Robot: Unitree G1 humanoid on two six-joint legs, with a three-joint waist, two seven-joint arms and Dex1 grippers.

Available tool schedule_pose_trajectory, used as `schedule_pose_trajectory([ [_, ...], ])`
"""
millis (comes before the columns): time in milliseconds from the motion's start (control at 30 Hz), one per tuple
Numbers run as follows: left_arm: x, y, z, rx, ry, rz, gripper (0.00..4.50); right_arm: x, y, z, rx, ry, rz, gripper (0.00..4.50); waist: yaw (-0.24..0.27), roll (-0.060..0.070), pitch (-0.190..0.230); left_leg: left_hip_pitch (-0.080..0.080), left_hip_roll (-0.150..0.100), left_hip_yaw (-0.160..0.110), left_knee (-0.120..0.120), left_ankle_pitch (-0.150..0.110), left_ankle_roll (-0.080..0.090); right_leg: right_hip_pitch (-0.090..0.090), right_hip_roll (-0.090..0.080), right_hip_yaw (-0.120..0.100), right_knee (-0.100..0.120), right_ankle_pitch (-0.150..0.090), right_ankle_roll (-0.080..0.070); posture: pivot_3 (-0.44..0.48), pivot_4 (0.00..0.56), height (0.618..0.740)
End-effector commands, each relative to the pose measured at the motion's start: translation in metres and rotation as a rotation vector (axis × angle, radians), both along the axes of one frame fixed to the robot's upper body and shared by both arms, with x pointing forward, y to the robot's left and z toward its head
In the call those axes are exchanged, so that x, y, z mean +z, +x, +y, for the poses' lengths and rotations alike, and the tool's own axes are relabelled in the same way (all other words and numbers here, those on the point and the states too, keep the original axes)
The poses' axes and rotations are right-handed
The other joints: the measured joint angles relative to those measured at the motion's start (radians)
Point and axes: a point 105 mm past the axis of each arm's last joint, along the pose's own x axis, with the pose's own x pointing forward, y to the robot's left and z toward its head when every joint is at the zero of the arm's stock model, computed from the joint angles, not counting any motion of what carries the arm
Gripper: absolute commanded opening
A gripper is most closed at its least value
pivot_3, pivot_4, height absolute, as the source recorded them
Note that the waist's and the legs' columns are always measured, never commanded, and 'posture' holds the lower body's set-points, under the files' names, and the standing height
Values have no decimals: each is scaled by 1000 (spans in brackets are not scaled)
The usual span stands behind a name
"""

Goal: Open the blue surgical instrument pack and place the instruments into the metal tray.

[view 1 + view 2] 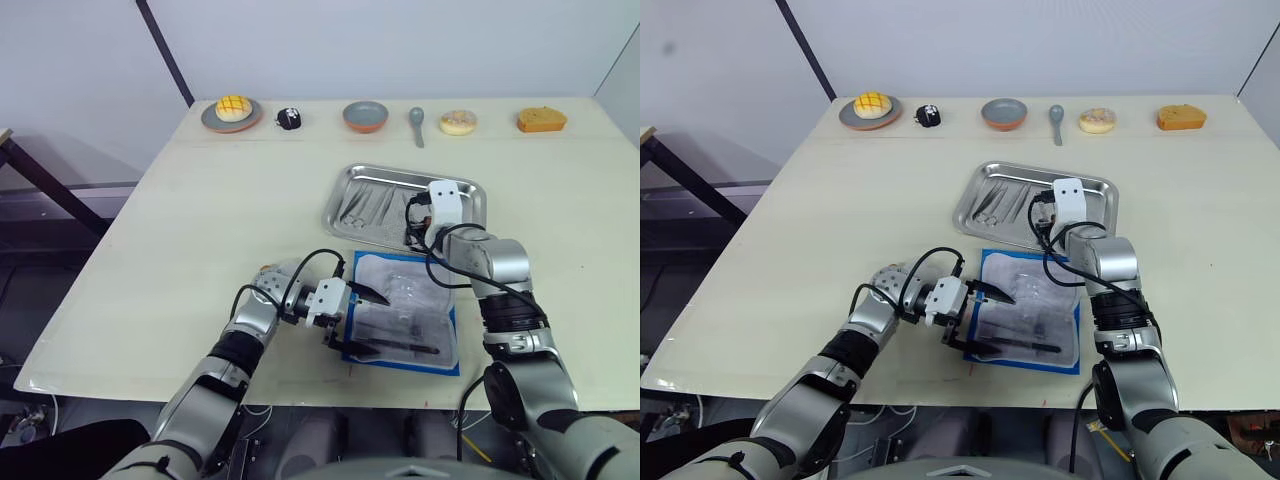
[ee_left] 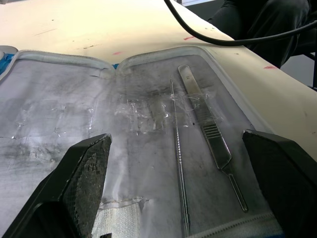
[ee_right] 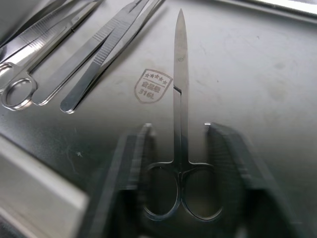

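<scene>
Both jaws spread: right gripper (image 3: pixel 181 163) straddling scissors (image 3: pixel 180 119) in metal tray (image 1: pixel 352 188); left gripper (image 2: pixel 181 188) over opened blue surgical instrument pack (image 1: pixel 448 360) on cream table (image 1: pixel 180 230).

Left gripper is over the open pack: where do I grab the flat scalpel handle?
Take the scalpel handle at its ribbed middle, from straight above, fingers across its width. It lies flat on the pack lining, beside a thin probe, so keep clear of that.

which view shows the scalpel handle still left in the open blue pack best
The left wrist view: the flat silver scalpel handle lies on the grey lining of the open blue fabric pack, beside a thin metal probe, between the left gripper's open fingers. In the eye views it is a dark sliver. The right wrist view faces the tray.
</scene>
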Motion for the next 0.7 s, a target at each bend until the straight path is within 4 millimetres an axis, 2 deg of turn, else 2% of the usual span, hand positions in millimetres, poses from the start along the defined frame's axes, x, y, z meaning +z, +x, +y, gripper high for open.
schedule_pose_trajectory([
  [33,-46,-29,4,-42,142,151,4500,37,-4,4,52,24,-133,3557,0,0,0,0,0,0,0,0,0,0,0,0,0,0,0,0,150,740],
  [100,-47,-29,5,-46,148,151,4500,48,-9,2,79,2,-195,4470,0,0,0,0,0,0,0,0,0,0,0,0,0,0,0,0,150,740],
  [200,-47,-28,6,-44,151,151,4500,65,-20,-4,123,-16,-310,4470,0,0,0,0,0,-1,0,0,0,0,0,0,0,0,1,0,150,740],
  [300,-46,-26,6,-41,151,149,4500,85,-50,-12,233,75,-467,4470,5,0,0,-1,-1,-2,0,0,0,0,0,0,-1,-1,2,0,150,740],
  [400,-46,-25,6,-42,152,148,4500,78,-82,-18,377,89,-488,4470,4,0,1,-1,-2,-3,0,0,0,2,0,1,-2,-2,4,0,150,740],
  [600,-46,-24,8,-45,158,151,4500,44,-147,-30,722,-20,-428,4470,2,-4,3,1,-2,-4,0,0,1,5,0,0,-4,-4,5,0,150,740],
  [700,-46,-24,8,-47,159,151,4500,33,-165,-34,814,12,-355,4470,-3,-5,4,3,-3,-4,0,-1,2,9,-1,0,-4,-4,6,0,150,740],
])
